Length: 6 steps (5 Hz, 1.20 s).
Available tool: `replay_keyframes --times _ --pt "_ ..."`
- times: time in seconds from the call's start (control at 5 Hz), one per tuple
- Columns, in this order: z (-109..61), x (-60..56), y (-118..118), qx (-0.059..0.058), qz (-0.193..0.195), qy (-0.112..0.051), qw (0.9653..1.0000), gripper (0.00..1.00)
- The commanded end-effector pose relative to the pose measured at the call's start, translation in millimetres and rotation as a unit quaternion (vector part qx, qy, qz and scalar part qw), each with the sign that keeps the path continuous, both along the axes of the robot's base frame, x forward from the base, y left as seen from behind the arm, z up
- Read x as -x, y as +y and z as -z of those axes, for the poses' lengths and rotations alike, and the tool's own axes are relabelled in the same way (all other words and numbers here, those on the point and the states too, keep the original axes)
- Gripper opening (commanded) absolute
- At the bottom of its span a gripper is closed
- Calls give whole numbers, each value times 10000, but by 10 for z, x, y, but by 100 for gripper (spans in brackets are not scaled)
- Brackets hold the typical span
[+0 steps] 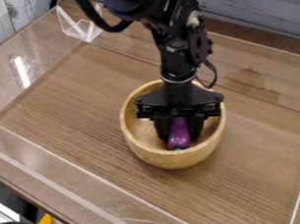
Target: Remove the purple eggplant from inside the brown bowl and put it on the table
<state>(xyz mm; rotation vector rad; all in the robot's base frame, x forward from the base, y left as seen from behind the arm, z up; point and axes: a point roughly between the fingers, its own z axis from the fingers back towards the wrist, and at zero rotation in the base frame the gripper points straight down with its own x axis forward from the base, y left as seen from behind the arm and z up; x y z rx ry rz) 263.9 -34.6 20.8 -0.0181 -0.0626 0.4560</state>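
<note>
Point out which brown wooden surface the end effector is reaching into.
The brown bowl, round and thick-rimmed, not the flat table; the purple eggplant lies inside.

I see my single black robot arm (158, 20) reaching in from the top of the view, bending down through a slim, cable-wrapped wrist. The black two-fingered gripper (180, 133) points straight down. Its wide crossbar sits level, with one dark finger (159, 129) on each side. The jaws stand partly apart, closed against the sides of the small glossy purple eggplant (179, 133) between them.
</note>
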Motion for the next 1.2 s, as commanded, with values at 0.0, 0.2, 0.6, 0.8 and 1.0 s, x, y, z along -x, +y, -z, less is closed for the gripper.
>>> replay_keyframes --times 0.0,0.2,0.6,0.8,1.0 --pt "26 -55 -16 -35 310 28 9995 0" --pt "6 -71 5 -57 277 35 9996 0" --pt "13 -140 67 -114 233 47 9997 0" --pt "-43 -183 87 -28 282 37 9996 0" --pt "-109 -229 109 68 329 16 9994 0"
